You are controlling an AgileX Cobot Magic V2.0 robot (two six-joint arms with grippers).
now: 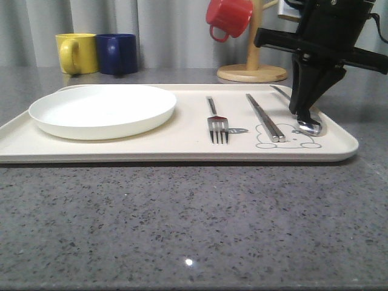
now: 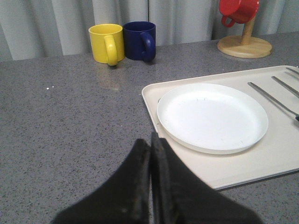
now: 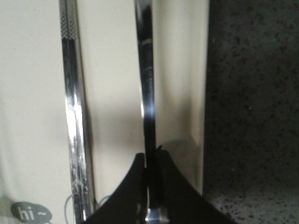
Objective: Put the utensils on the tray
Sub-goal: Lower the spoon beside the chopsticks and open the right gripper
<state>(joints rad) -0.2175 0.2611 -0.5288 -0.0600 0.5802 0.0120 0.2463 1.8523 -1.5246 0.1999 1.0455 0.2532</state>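
On the cream tray [image 1: 182, 154] lie a fork [image 1: 216, 121] in the middle and a pair of chopsticks [image 1: 264, 117] to its right. The spoon [image 1: 310, 126] is at the tray's right edge, its bowl toward the front, low on the tray surface. My right gripper [image 1: 301, 112] comes down on it from above. In the right wrist view the right gripper [image 3: 150, 158] is shut on the spoon's handle [image 3: 147, 84], beside the chopsticks [image 3: 74, 116]. My left gripper [image 2: 151, 140] is shut with nothing in it, over the table at the tray's [image 2: 243, 163] left side.
A round white plate [image 1: 103, 110] takes up the tray's left half. Yellow [image 1: 77, 53] and blue [image 1: 117, 53] mugs stand at the back left. A red mug [image 1: 229, 17] hangs on a wooden mug tree [image 1: 252, 66] behind the tray. Grey stone tabletop runs in front.
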